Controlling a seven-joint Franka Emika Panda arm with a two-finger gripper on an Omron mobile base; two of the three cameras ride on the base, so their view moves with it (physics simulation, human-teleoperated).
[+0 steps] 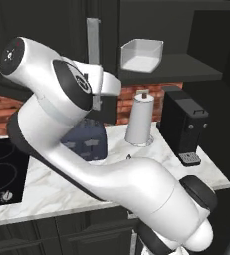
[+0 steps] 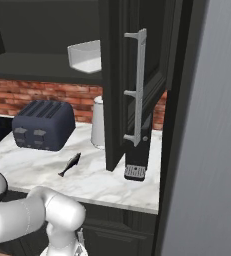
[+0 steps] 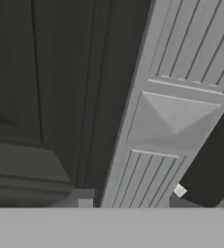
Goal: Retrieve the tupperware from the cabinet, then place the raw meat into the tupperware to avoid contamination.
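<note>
The white tupperware (image 1: 141, 55) (image 2: 84, 56) sits on the dark shelf of the open upper cabinet (image 1: 186, 67). My gripper (image 1: 94, 82) (image 3: 132, 194) is at the long silver bar handle (image 1: 92, 35) (image 3: 167, 126) of the cabinet's left door, left of the tupperware. In the hand view the handle runs between my two fingertips (image 3: 84, 197), which are open on either side of it. The raw meat, a small dark fish (image 2: 70, 164), lies on the marble counter (image 2: 102, 180) in front of the toaster. The right cabinet door (image 2: 122, 75) stands swung open.
A dark blue toaster (image 1: 86, 139) (image 2: 43, 124), a white paper-towel roll (image 1: 140, 119) (image 2: 98, 127) and a black coffee machine (image 1: 183, 124) stand on the counter against the brick wall. A black cooktop (image 1: 2, 172) lies at the left. My arm crosses the counter's front.
</note>
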